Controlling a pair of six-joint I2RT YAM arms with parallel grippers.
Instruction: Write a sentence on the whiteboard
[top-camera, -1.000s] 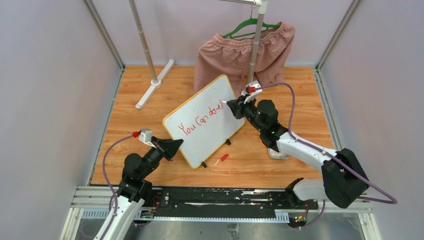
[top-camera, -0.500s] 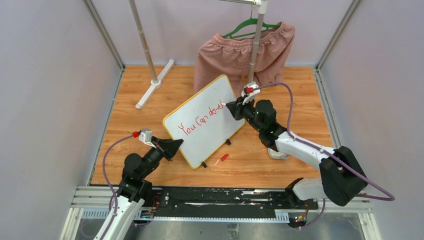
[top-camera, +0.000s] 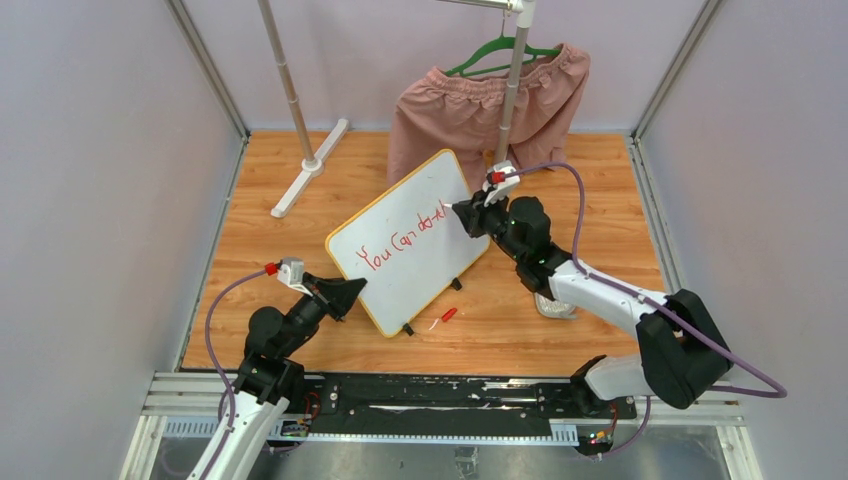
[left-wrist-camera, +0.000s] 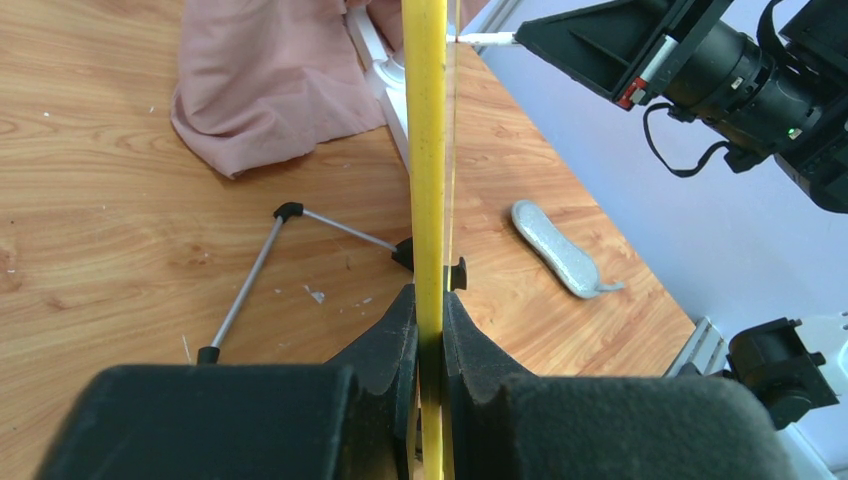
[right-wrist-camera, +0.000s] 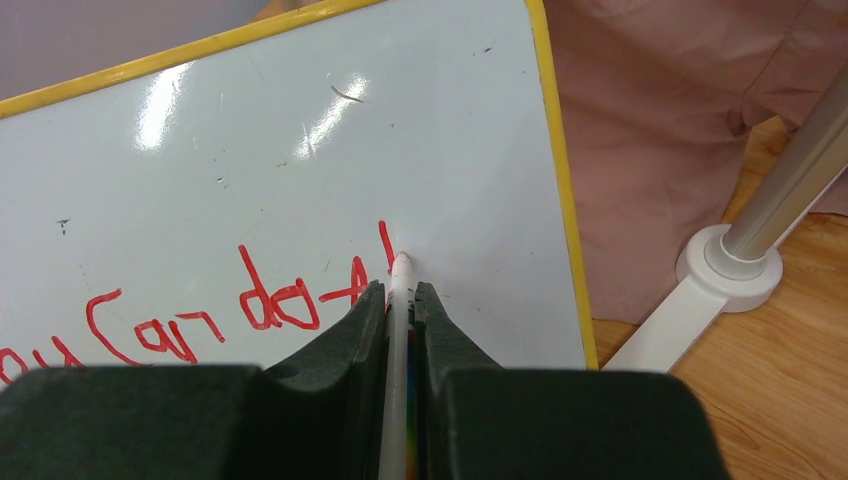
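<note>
From above, the whiteboard (top-camera: 410, 240) stands askew in the middle of the wooden surface (top-camera: 260, 240), leaning back on its prop, with its far corner just in front of the pink shorts (top-camera: 480, 110) that hang from a green hanger (top-camera: 500, 52) on the rack. The sentence (top-camera: 400, 243) runs in red across the white face and reads "You Can do t" so far. The left gripper (top-camera: 350, 293) is at the board's near-left edge, and the right gripper (top-camera: 462, 215) is at the right end of the writing. A small red piece (top-camera: 449, 314) lies on the wood just beside the board's near corner.

The left wrist camera looks straight along the board's yellow frame (left-wrist-camera: 425, 150). The left gripper (left-wrist-camera: 430, 310) is pinched tight on that frame, one finger on each side. The wire prop (left-wrist-camera: 250, 285) splays out behind the board, and a grey, sole-shaped thing (left-wrist-camera: 555, 248) lies on the wood in front of it.

In the right wrist view the right gripper (right-wrist-camera: 400, 295) is clamped on a thin white marker (right-wrist-camera: 398, 330). The marker's red tip touches the board just right of a short upright red stroke after "do t". The rack's white foot (right-wrist-camera: 730, 270) sits beyond the board's right edge.
</note>
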